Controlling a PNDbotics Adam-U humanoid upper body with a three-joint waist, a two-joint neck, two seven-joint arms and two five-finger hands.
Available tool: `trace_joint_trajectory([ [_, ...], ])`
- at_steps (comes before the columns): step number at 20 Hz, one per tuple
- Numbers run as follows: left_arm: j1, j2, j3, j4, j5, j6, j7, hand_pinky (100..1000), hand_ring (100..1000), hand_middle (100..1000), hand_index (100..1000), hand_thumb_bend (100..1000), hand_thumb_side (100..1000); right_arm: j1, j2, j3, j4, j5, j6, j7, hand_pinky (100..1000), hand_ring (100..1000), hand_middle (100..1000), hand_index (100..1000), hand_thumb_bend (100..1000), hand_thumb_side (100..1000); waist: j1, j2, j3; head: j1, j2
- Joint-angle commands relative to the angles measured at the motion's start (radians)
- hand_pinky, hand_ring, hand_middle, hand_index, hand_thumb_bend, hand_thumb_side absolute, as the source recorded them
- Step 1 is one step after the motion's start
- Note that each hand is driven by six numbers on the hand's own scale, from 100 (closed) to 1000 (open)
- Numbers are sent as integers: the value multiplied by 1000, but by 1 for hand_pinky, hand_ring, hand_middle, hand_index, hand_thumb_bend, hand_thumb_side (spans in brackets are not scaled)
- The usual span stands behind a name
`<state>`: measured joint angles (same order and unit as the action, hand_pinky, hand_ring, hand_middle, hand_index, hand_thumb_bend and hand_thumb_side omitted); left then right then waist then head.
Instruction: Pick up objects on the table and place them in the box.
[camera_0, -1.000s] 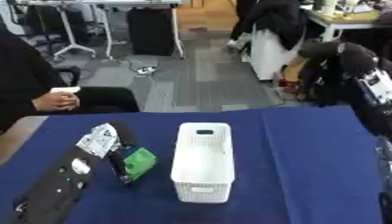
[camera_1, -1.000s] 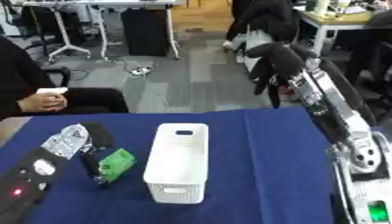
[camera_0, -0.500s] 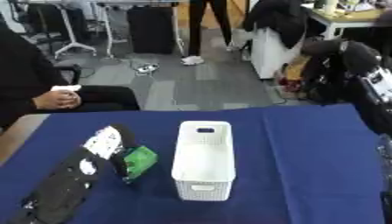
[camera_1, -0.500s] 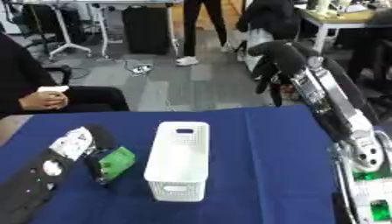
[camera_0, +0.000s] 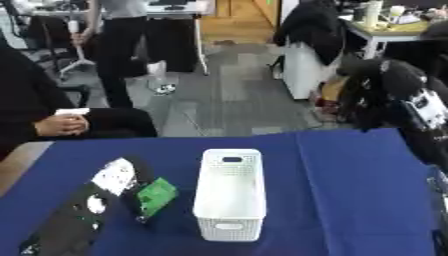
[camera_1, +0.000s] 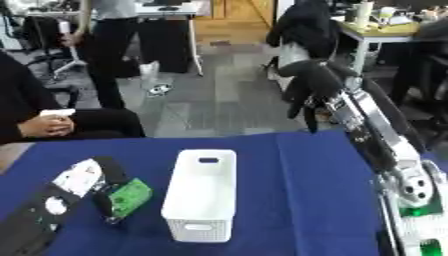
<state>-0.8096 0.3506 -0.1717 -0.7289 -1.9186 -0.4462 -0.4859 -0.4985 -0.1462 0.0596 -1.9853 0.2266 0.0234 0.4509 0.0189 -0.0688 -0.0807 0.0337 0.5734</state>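
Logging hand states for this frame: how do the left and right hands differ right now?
The left hand is low at the table, fingers curled on a green object beside the white box. The right hand is raised beyond the table's far edge, fingers drooping, holding nothing. Both are black.

The box (camera_0: 230, 193) was white with perforated walls, the packet (camera_0: 156, 197) green, and the tablecloth (camera_0: 341, 185) dark blue.

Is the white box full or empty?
Empty. The white box stands upright on the blue table, and only its bare white inside shows. The green thing is outside it, at the left hand.
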Motion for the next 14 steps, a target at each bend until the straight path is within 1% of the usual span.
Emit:
trace_joint_trajectory([
  [1,-31,13,13,-6,10,2,-8,1000,1000,1000,1000,551,1000,-16,-3,-1,-15,2,-1,1,215,440,515,764,322,1000,0,-9,-1,-10,-2],
  [4,-32,13,15,-1,13,5,-15,1000,1000,1000,995,531,1000,-16,-3,-1,-15,2,-1,1,215,440,515,764,321,1000,0,-9,-1,-6,4],
  [5,-33,12,15,1,13,6,-18,1000,1000,1000,990,508,1000,-16,-3,-1,-15,2,0,1,215,440,515,764,321,1000,0,-9,-1,-4,7],
  [10,-34,8,24,20,17,11,-38,1000,1000,1000,982,460,1000,-16,-3,-1,-15,1,0,2,215,440,515,764,321,1000,0,-9,-1,1,14],
  [12,-32,6,29,32,27,8,-47,979,1000,1000,964,414,1000,-16,-3,-1,-15,0,0,3,214,439,515,764,321,1000,-1,-8,-2,2,17],
  [13,-31,4,31,37,34,7,-51,961,1000,1000,946,374,1000,-16,-2,-1,-15,0,0,3,214,439,515,764,320,1000,-1,-8,-2,2,19],
  [14,-31,4,33,41,40,7,-54,943,982,1000,924,328,1000,-16,-2,-1,-15,-1,0,3,214,439,515,765,320,1000,-1,-8,-2,2,20],
])
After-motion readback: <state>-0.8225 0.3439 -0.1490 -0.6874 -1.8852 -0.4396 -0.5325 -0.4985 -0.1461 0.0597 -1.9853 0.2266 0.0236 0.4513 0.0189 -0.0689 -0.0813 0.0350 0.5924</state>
